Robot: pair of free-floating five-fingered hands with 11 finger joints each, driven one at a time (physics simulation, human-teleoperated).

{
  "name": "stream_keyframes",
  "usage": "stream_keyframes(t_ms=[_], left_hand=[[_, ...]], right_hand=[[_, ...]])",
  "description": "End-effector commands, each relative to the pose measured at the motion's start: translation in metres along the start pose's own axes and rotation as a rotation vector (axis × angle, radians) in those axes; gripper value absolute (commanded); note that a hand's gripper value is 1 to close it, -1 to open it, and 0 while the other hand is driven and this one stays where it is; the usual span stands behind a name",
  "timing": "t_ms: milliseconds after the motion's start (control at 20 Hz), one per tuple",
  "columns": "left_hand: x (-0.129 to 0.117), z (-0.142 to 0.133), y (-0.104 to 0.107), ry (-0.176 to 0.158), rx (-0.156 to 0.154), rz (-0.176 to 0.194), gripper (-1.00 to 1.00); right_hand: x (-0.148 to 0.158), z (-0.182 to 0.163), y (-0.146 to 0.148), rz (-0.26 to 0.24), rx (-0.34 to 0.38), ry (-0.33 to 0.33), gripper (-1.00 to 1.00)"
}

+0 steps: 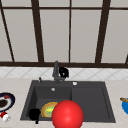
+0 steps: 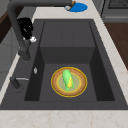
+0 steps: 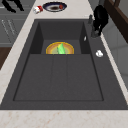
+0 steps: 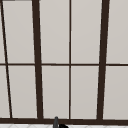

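Window-backed tabletop [image 1: 15,83], dark sink [image 1: 90,100]: right hand [image 1: 63,72] was at the faucet [image 1: 55,71].
Faucet stood on the sink's back rim. Right hand sat touching or just beside its base; grip couldn't be told. Left hand [image 1: 34,114] hung over the sink's front-left corner, fingers relaxed, holding nothing. Plate [image 2: 75,91] with corn [image 2: 67,80] lay in the basin, red ball [image 1: 67,115] up front. Judged step: working the faucet. A next move would need firm contact on its lever.

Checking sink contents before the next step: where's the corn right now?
The corn lies on the round yellow-rimmed plate on the floor of the sink's deep left basin; in the front view it sits just left of the red ball.
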Motion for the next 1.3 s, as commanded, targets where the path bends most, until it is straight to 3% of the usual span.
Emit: stream_keyframes(t_ms=[0,250,300,350,500,550,600,650,700,850,1250], left_hand=[[0.0,0.0,0.0,0.0,0.0,0.0,0.0],[0.0,0.0,0.0,0.0,0.0,0.0,0.0],[0.0,0.0,0.0,0.0,0.0,0.0,0.0],[0.0,0.0,0.0,0.0,0.0,0.0,0.0],[0.0,0.0,0.0,0.0,0.0,0.0,0.0],[0.0,0.0,0.0,0.0,0.0,0.0,0.0],[0.0,0.0,0.0,0.0,0.0,0.0,0.0],[0.0,0.0,0.0,0.0,0.0,0.0,0.0],[0.0,0.0,0.0,0.0,0.0,0.0,0.0],[0.0,0.0,0.0,0.0,0.0,0.0,0.0],[0.0,0.0,0.0,0.0,0.0,0.0,0.0]], right_hand=[[0.01,0.024,0.0,0.078,0.037,-0.009,1.0],[0.009,0.022,0.006,0.058,0.019,-0.004,1.0],[0.003,0.012,0.005,0.004,0.002,-0.009,1.0],[0.001,0.004,0.002,-0.004,-0.006,0.003,1.0],[0.0,-0.001,-0.001,0.013,-0.003,-0.038,1.0],[-0.003,-0.002,-0.001,0.019,-0.007,-0.054,-1.0],[-0.005,-0.009,-0.005,-0.024,0.039,-0.053,-1.0],[-0.005,-0.01,-0.009,-0.025,0.063,-0.076,-1.0],[-0.008,-0.013,-0.013,0.033,0.083,-0.092,-1.0],[-0.011,-0.013,-0.022,0.077,0.102,-0.1,-1.0],[-0.025,-0.007,-0.057,0.081,0.127,-0.124,-1.0]])
